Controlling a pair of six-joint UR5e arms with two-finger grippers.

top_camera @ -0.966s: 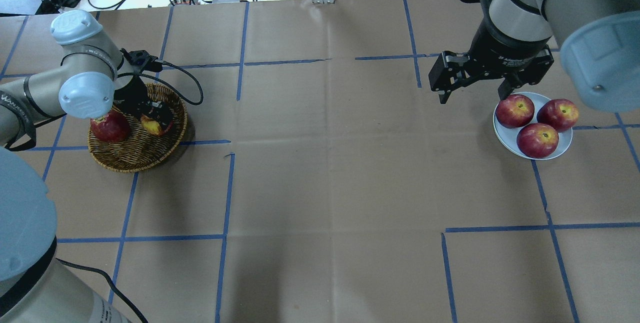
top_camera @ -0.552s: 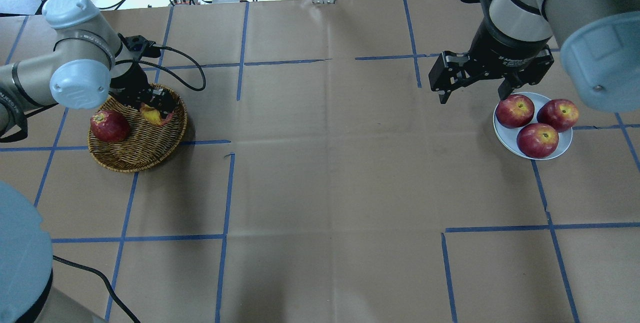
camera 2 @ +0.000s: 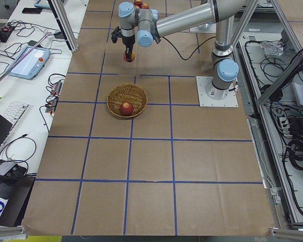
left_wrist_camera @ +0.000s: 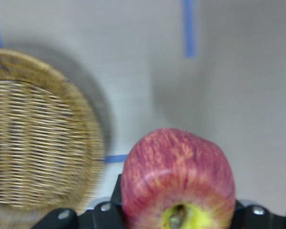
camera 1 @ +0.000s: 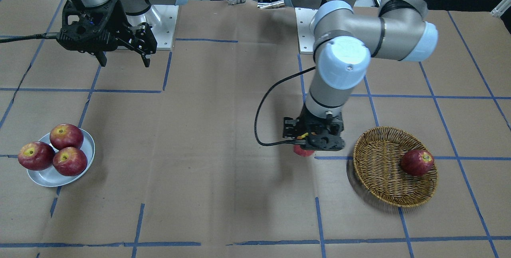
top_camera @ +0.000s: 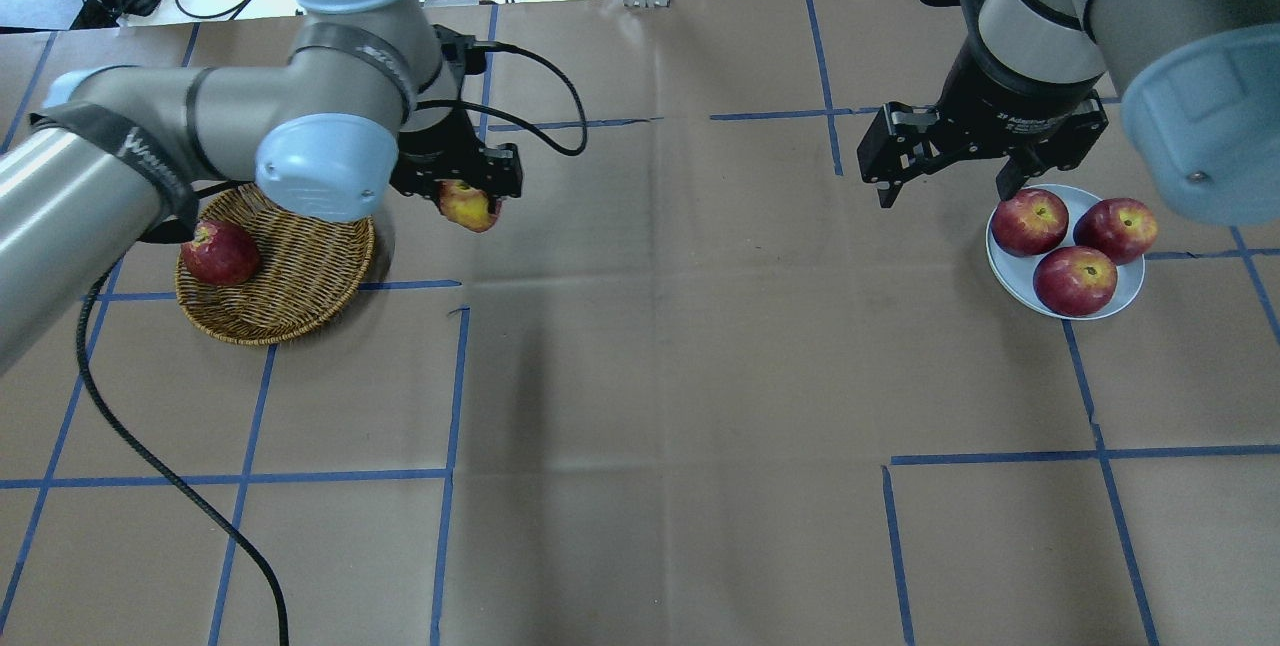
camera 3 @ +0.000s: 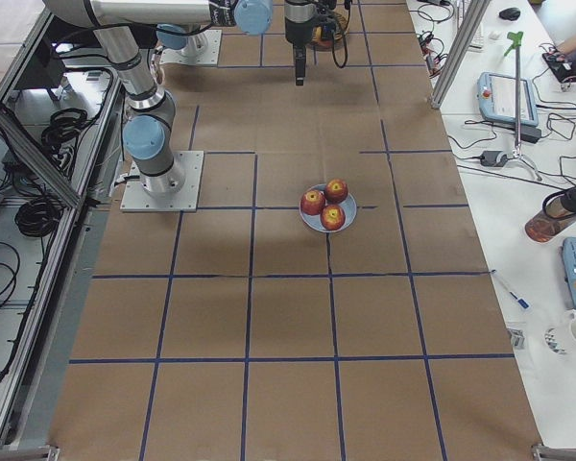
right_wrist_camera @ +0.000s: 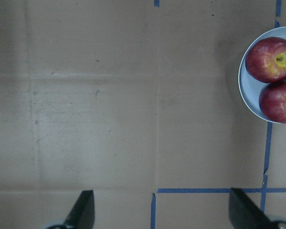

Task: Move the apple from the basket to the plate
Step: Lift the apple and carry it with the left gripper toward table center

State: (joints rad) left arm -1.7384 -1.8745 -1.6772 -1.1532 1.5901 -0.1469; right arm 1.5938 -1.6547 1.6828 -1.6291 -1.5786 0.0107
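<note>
Left tool (top_camera: 465, 194) clenched on apple (top_camera: 469, 210) beside basket (top_camera: 250, 334); three red apples (top_camera: 1076, 281) on plate (top_camera: 1130, 279), right tool (top_camera: 945, 194) agape nearby.

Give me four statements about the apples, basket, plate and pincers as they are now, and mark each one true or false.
1. The left pincer holds the apple in the air, outside the rim of the basket. True.
2. The basket is empty. False: one dark red apple lies in it.
3. The plate carries three apples. True.
4. The right pincer is shut on an apple from the plate. False: it is open and holds nothing, hanging beside the plate.
</note>
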